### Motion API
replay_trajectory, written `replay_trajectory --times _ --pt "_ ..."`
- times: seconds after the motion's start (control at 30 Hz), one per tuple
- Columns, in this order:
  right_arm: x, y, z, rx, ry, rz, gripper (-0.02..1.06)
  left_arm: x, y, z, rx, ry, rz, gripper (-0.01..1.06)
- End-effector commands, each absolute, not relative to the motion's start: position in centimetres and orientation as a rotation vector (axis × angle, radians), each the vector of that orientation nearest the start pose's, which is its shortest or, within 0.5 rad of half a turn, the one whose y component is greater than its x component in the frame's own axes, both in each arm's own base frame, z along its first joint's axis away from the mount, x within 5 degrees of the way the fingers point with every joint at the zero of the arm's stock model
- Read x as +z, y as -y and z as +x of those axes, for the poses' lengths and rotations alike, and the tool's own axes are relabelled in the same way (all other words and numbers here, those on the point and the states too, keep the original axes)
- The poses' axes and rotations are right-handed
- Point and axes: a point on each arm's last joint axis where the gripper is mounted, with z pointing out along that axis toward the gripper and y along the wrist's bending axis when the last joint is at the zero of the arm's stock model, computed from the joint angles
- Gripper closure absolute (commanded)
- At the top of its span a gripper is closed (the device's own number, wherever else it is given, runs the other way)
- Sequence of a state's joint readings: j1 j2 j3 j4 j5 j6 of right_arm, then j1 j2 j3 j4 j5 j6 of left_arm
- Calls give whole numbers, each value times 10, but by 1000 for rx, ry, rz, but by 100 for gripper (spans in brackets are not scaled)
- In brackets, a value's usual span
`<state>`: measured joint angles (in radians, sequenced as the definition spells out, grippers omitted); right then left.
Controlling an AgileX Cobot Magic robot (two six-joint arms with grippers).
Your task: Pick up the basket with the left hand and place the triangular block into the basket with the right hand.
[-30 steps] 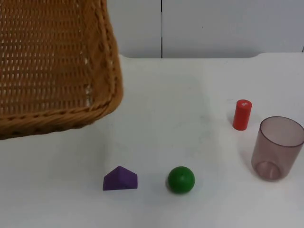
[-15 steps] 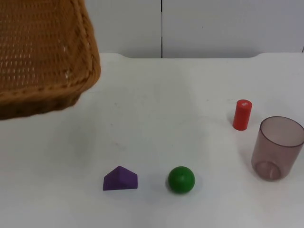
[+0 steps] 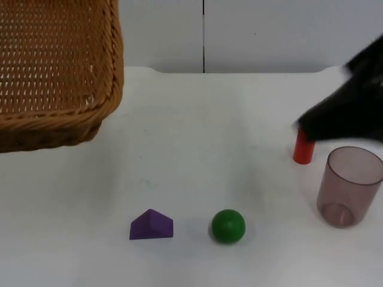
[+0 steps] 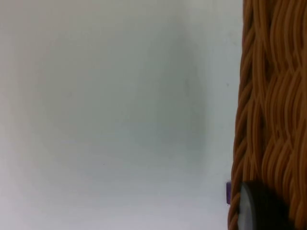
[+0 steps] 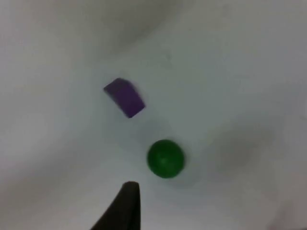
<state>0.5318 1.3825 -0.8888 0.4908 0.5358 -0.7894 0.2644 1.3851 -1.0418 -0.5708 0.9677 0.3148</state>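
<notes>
The woven brown basket hangs above the table's far left, lifted clear of the surface. My left gripper is shut on the basket's rim. The purple triangular block lies on the table near the front, left of centre; the right wrist view has the same block. My right gripper comes in as a dark blur from the right, above the table's right side and well away from the block.
A green ball sits just right of the block, seen as the ball from the right wrist. A red cylinder, partly hidden by the right arm, stands beside a clear tinted cup at the right.
The basket has swung left and up over the past second, then held nearly still. The right arm has entered from the right, over the red cylinder.
</notes>
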Motion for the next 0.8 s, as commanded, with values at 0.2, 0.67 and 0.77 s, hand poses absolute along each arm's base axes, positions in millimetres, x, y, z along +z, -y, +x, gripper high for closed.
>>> replay_trajectory --times 0.2,0.67,0.77 --pt "205 -241 276 451 -2123 -1527 0 298 -33 271 -538 -2567 -273 105" --pt "146 -294 310 523 -1992 -1875 0 297 -34 270 -511 -2572 -264 105" --pt "135 -300 308 509 -1967 -1910 0 297 -34 270 -508 -2574 -263 105"
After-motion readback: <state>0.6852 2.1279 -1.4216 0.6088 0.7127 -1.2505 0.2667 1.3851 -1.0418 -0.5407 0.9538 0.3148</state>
